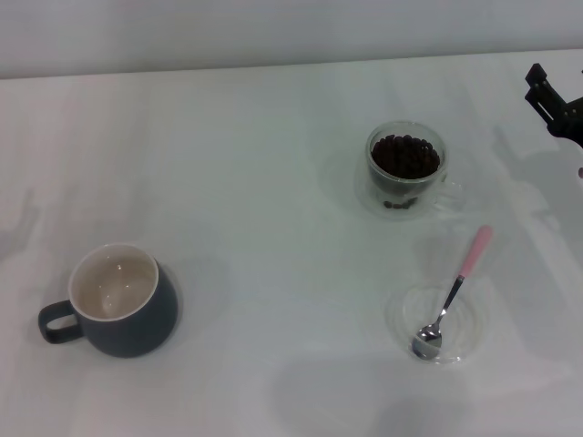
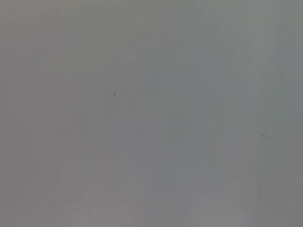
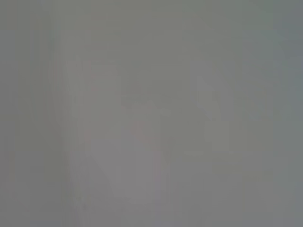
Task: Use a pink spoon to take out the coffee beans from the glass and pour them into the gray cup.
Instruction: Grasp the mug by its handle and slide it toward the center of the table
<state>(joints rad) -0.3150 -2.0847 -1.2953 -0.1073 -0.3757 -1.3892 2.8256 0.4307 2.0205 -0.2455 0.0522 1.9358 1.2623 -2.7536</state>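
Observation:
The pink spoon (image 1: 453, 293) lies at the right, its silver bowl resting in a flat clear saucer (image 1: 466, 333) and its pink handle pointing away. The glass (image 1: 406, 169) stands behind it, filled with dark coffee beans (image 1: 404, 156), its clear handle to the right. The gray cup (image 1: 120, 299) stands at the front left, cream inside, empty, handle to the left. My right gripper (image 1: 552, 102) shows at the far right edge, above the table, right of the glass. My left gripper is out of view. Both wrist views show only blank grey surface.
The white table (image 1: 255, 164) stretches between the gray cup and the glass. A pale wall runs along the far edge.

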